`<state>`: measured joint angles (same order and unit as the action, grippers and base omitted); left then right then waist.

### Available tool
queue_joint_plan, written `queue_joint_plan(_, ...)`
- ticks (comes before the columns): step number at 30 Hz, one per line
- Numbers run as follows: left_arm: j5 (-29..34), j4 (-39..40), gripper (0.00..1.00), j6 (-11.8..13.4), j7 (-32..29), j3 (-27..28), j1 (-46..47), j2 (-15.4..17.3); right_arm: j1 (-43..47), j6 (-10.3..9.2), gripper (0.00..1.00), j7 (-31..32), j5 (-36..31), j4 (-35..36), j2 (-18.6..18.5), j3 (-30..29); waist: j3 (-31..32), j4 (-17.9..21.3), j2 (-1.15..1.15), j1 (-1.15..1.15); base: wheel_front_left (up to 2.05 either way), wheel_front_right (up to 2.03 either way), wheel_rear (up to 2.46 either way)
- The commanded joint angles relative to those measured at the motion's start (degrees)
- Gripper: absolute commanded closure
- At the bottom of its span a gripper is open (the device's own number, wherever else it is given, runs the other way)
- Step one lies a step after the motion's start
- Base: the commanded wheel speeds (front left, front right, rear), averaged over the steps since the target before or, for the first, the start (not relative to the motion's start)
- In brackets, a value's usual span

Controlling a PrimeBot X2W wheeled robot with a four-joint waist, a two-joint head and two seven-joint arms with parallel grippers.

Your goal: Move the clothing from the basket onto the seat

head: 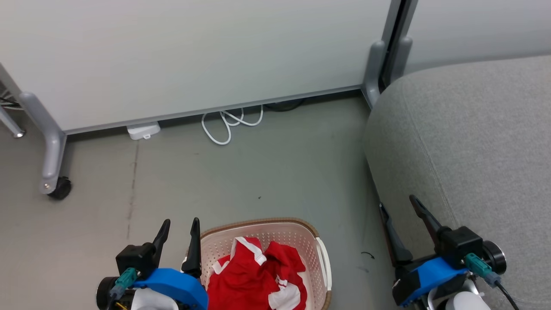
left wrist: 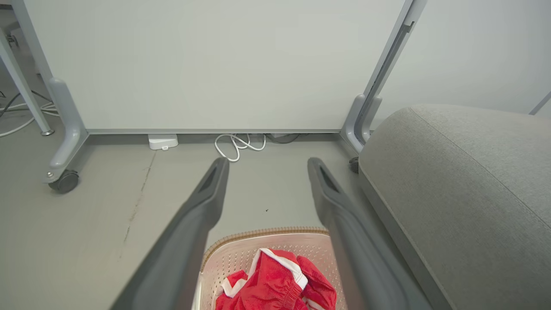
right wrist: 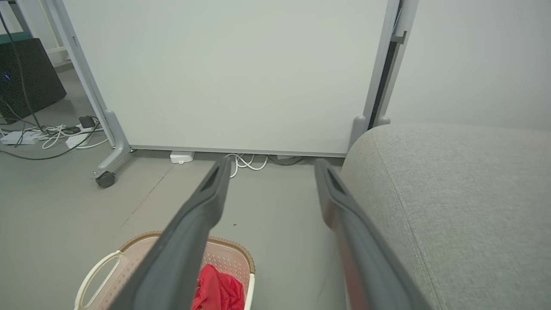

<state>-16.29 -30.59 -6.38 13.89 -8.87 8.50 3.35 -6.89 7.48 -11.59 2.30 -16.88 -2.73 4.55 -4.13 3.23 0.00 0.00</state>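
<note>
The red clothing (head: 254,275) with white stripes lies crumpled in the cream basket (head: 316,243) on the floor at the bottom of the head view. It also shows as red clothing (left wrist: 275,286) in the basket (left wrist: 234,254) of the left wrist view, and as clothing (right wrist: 217,292) in the basket (right wrist: 234,254) of the right wrist view. My left gripper (head: 180,226) hangs open at the basket's left rim, empty. My right gripper (head: 398,206) is open and empty beside the grey seat (head: 473,137), right of the basket.
A white partition panel (head: 193,56) on grey wheeled legs (head: 54,172) stands behind the basket. A coiled white cable (head: 226,125) and a small white box (head: 143,130) lie at its foot. More cables and power strips (right wrist: 47,135) lie at far left.
</note>
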Motion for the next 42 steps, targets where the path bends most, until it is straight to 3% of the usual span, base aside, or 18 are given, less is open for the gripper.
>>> queue_joint_plan(1,-0.4,-1.1,0.00,-0.3,-0.3,-0.3,1.8,0.1,-1.4,0.03,0.00,-0.4,0.3,0.5,-0.3,0.6,-3.0,2.6,0.00,0.00,0.00,0.00,0.00)
queue_joint_plan(14,-2.8,-12.0,0.00,-0.6,-3.4,-0.7,10.5,1.1,-7.7,0.03,0.00,-2.6,2.1,2.2,-0.2,6.7,-16.4,11.5,0.00,0.00,0.00,0.00,0.00)
queue_joint_plan(26,-5.3,-22.1,0.00,0.9,-9.3,1.5,21.0,3.7,-13.2,0.03,0.00,-3.7,6.1,2.6,-0.2,10.9,-29.0,18.5,0.00,0.00,0.00,0.00,0.00)
queue_joint_plan(42,-4.8,-30.5,0.00,9.3,-14.1,2.1,28.1,7.0,-15.1,0.03,0.00,-3.7,10.1,5.8,-0.2,12.6,-35.6,20.9,0.00,0.00,0.00,0.00,0.00)
